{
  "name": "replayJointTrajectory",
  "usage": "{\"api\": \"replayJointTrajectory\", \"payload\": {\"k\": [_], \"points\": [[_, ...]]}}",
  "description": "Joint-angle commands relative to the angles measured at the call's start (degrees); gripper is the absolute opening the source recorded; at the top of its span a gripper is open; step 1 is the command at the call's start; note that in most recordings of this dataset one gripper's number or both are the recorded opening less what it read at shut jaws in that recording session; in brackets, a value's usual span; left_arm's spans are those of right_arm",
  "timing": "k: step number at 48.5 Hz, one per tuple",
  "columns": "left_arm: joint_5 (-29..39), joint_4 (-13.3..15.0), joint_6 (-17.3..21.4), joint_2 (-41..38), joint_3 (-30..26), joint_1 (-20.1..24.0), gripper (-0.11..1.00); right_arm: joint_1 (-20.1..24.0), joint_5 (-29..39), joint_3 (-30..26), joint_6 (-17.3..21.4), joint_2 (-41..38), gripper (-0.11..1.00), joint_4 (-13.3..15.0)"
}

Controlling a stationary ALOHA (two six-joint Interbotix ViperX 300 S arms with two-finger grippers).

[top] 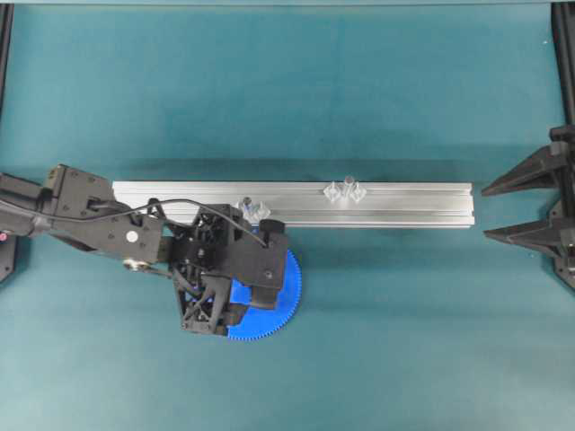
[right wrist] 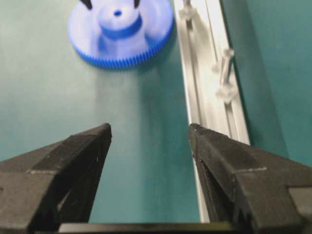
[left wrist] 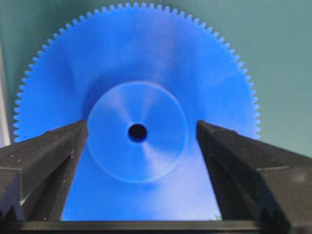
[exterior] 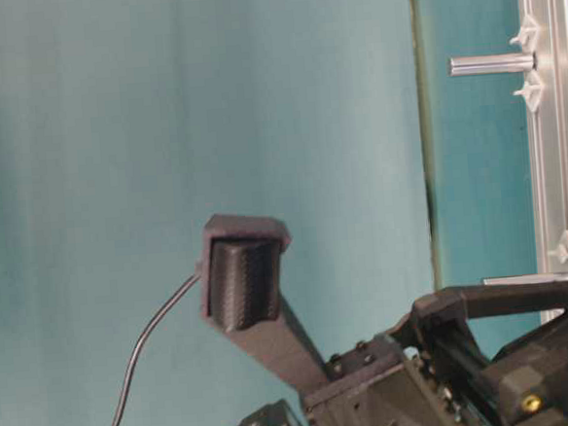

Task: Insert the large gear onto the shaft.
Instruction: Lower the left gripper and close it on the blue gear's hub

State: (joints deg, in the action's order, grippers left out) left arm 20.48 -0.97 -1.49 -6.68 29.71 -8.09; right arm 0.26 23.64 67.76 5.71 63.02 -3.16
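Left hand (left wrist: 137, 146) points down over the large gear (left wrist: 136, 87), fingers spread wide either side of the raised hub, touching nothing visible. The gear lies flat on the tabletop (top: 404, 341), directly beneath this hand. Aluminium rail (top: 395, 205) runs just beyond it, carrying the shaft (top: 247, 206) and a second pin (top: 346, 187). Right hand (right wrist: 150, 134) is spread, empty, well apart from the gear.
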Motion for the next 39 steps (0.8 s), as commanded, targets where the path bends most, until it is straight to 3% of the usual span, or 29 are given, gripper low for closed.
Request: {"api": "replayJointTrajectory", "payload": {"k": [1, 12, 39], "points": [[0.70, -0.18, 0.09, 0.09, -1.58, -0.26, 0.93, 0.09, -0.09, -0.35, 0.53, -0.26, 0.73, 0.09], [4.31, -0.18, 0.09, -2.02, -2.37, -0.26, 0.93, 0.09, -0.18, 0.09, 0.53, -0.18, 0.73, 0.18], [2.90, -0.18, -0.88, -3.87, -2.90, 0.00, 0.93, 0.18, -0.18, 0.35, 0.53, -0.18, 0.73, 0.09]]}}
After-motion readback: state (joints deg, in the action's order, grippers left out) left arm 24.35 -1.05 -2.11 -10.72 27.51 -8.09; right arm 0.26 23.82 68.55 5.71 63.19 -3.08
